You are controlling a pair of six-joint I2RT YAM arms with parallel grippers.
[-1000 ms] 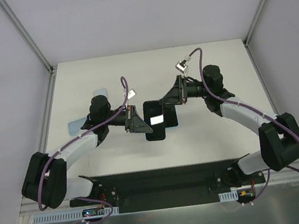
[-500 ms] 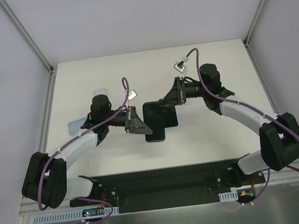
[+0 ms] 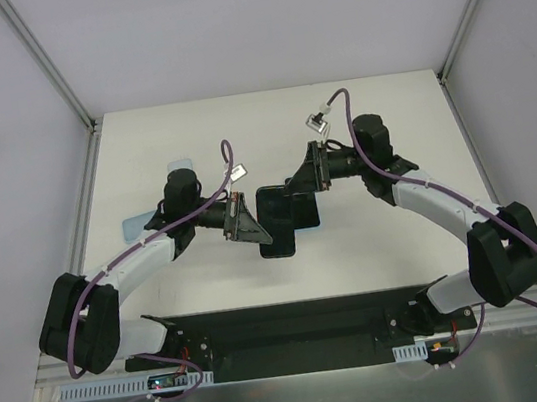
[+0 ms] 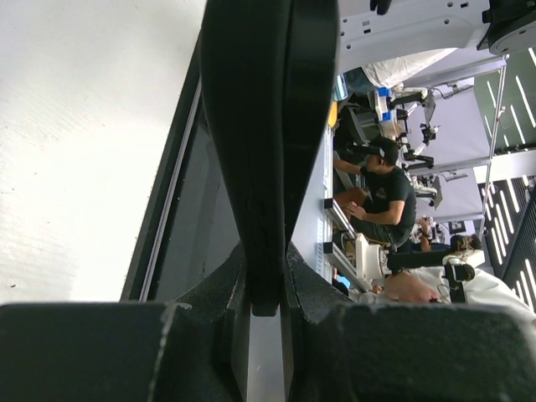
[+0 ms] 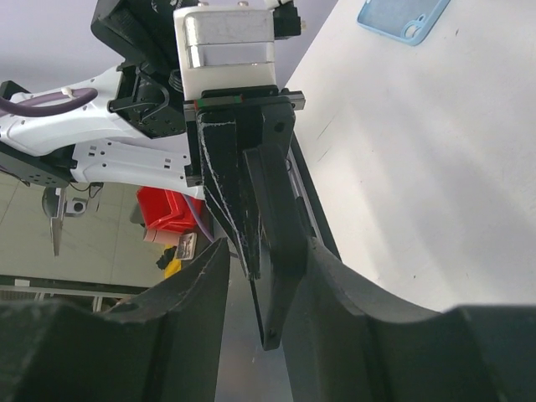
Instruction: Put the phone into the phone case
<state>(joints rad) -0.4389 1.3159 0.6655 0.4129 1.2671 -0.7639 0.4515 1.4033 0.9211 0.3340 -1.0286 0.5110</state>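
Top external: pinching dark phone (image 3: 281, 231) tight in left gripper (image 3: 257, 229), above middle of tabletop (image 3: 388, 122). Straddling phone's far end with right gripper (image 3: 298, 184), fingers spread; whether touching, cannot tell. Lying flat near left edge, well apart: blue phone case (image 3: 137, 226).

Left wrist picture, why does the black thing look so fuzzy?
Left wrist view: the black slab is very close to the lens, so it blurs; the table glares white. Right wrist view: the near fingers blur too.
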